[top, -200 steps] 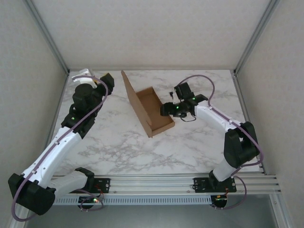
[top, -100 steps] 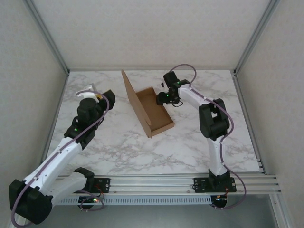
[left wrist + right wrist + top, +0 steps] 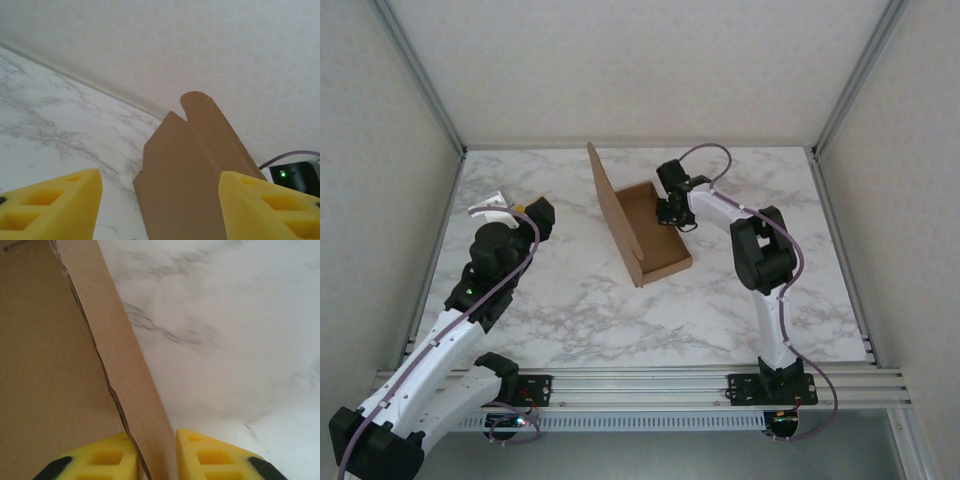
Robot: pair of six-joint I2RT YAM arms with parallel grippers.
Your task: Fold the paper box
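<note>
A: Where is the paper box (image 3: 652, 240) just now?
B: On the counter (image 3: 570, 300), in the middle and toward the back, between the two arms. It is a shallow tray with the tall lid panel (image 3: 195, 165) standing nearly upright along the tray's left edge

A: And the right tool (image 3: 670, 213)?
B: Down at the tray's right-hand side wall (image 3: 125, 365), near its far corner. From the wrist, the yellow fingers (image 3: 215, 457) sit one inside the wall and one outside, still a little apart, so I'd call it not yet clamped on that wall

A: The left tool (image 3: 510, 210)?
B: Jaws apart, holding nothing, off to the left and well clear of the box, facing the outer side of the lid

A: So what makes this step go well?
B: My guess is the wall is about to be seated or steadied. It'll be a thin pinch on one ply, so I'd move along the crease, not across it. A twist could buckle the board or drag the whole tray over the marble

A: Anything for the left arm to do?
B: Bring it against the lid's outer face as a backstop before the right one pushes or pulls. The lid is tall and light and could flop either way, and nothing pins the tray down

A: And letting go?
B: Open only once the fold holds by itself, then lift straight up so nothing snags the rim
</note>
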